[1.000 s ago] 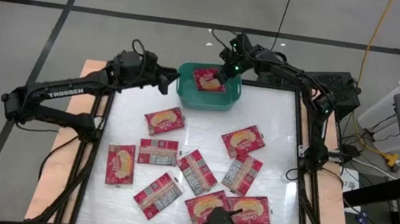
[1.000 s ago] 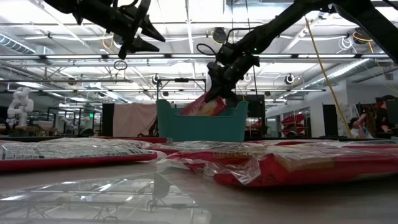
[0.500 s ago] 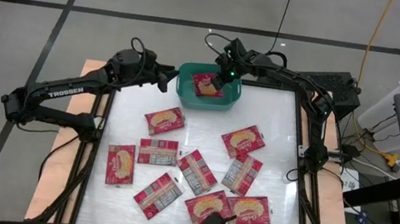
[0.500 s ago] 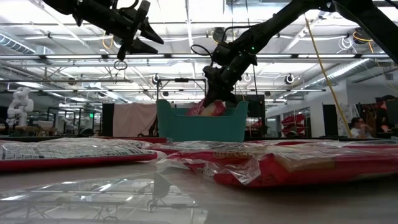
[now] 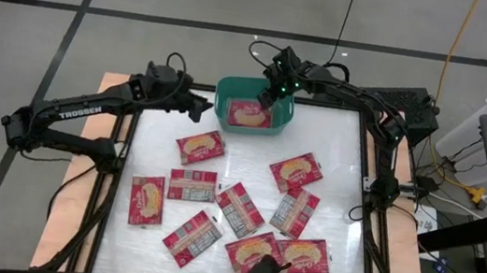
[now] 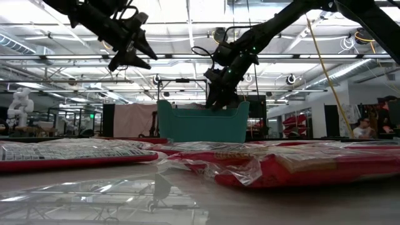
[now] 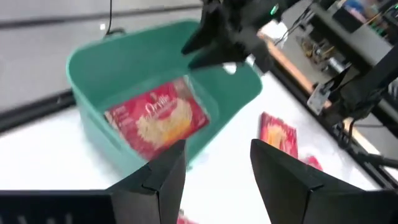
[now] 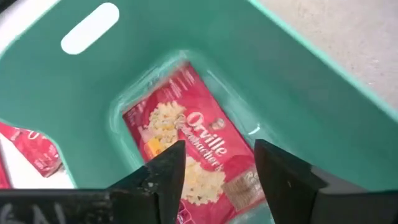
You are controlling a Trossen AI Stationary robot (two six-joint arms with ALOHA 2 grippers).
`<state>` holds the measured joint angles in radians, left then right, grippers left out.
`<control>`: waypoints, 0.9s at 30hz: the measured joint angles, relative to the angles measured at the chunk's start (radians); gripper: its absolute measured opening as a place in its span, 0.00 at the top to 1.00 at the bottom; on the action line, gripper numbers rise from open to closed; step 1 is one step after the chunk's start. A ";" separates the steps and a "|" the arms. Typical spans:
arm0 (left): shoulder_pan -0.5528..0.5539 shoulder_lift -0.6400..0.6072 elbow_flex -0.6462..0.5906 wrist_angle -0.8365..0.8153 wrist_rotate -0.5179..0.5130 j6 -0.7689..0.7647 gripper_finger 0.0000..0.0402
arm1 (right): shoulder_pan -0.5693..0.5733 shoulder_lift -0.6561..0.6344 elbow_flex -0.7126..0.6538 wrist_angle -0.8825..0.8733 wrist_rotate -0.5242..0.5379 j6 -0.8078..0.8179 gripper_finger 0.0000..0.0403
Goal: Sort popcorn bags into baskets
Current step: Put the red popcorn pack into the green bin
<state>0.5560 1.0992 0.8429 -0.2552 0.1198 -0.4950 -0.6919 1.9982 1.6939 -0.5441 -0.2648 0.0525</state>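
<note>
one popcorn bag (image 8: pixel 196 155) lies flat in the teal basket (image 5: pixel 227 116); the right gripper (image 5: pixel 273 88), open and empty above it, should lift straight clear. left gripper (image 5: pixel 200 107) hovers beside, open, empty.

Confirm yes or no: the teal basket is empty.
No: one popcorn bag lies flat, picture side up, on the bottom of the basket.

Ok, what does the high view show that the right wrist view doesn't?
Only the high view shows the loose popcorn bags spread over the table, and the left gripper hovering beside the basket.

Only the right wrist view shows the basket's handle slot and the bag's printed front close up.

Both show one popcorn bag lying flat in the basket, with the right gripper open above it.
</note>
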 joint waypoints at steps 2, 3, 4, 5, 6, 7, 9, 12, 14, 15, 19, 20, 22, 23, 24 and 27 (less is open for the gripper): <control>0.000 0.000 0.000 -0.044 0.012 -0.020 0.55 | 0.005 -0.031 0.000 -0.002 0.001 0.007 0.53; 0.000 0.000 0.000 -0.069 0.017 -0.030 0.55 | 0.008 -0.051 0.000 -0.003 0.001 0.008 0.53; 0.000 0.000 0.000 -0.098 0.022 -0.038 0.55 | 0.011 -0.072 0.000 -0.005 0.002 0.009 0.53; 0.000 0.000 0.000 -0.131 0.026 -0.041 0.55 | 0.016 -0.095 0.000 -0.011 0.001 0.009 0.53; 0.000 0.000 0.000 -0.169 0.028 -0.042 0.55 | 0.021 -0.116 0.000 -0.018 0.001 0.010 0.53; 0.000 0.000 0.000 -0.212 0.029 -0.041 0.55 | 0.025 -0.137 0.000 -0.025 0.000 0.012 0.53; 0.000 0.000 -0.002 -0.303 0.027 -0.036 0.55 | 0.035 -0.180 0.000 -0.042 0.000 0.014 0.54; 0.000 0.000 -0.035 -0.380 0.023 -0.047 0.55 | 0.050 -0.239 0.001 -0.069 0.001 0.034 0.54; 0.000 0.000 -0.076 -0.388 0.057 -0.065 0.55 | 0.059 -0.268 0.001 -0.090 0.002 0.060 0.54; 0.000 0.000 -0.100 -0.387 0.084 -0.074 0.55 | 0.064 -0.280 0.001 -0.098 0.002 0.071 0.54; -0.009 0.000 -0.200 -0.387 0.168 -0.179 0.55 | 0.097 -0.326 0.001 -0.123 0.002 0.117 0.54; -0.015 -0.001 -0.221 -0.387 0.187 -0.209 0.55 | 0.107 -0.337 0.001 -0.128 0.002 0.123 0.54; -0.032 -0.007 -0.251 -0.394 0.225 -0.248 0.55 | 0.126 -0.355 0.001 -0.143 0.004 0.141 0.54; -0.046 -0.008 -0.262 -0.394 0.240 -0.267 0.55 | 0.137 -0.360 0.001 -0.148 0.006 0.146 0.54; -0.061 -0.008 -0.272 -0.391 0.249 -0.292 0.55 | 0.147 -0.366 0.001 -0.146 0.007 0.150 0.54; -0.105 -0.008 -0.306 -0.367 0.247 -0.363 0.55 | 0.174 -0.374 0.000 -0.148 0.014 0.164 0.54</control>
<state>0.4510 1.0912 0.5369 -0.6223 0.3667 -0.8585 -0.5175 1.6238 1.6943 -0.6920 -0.2504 0.2161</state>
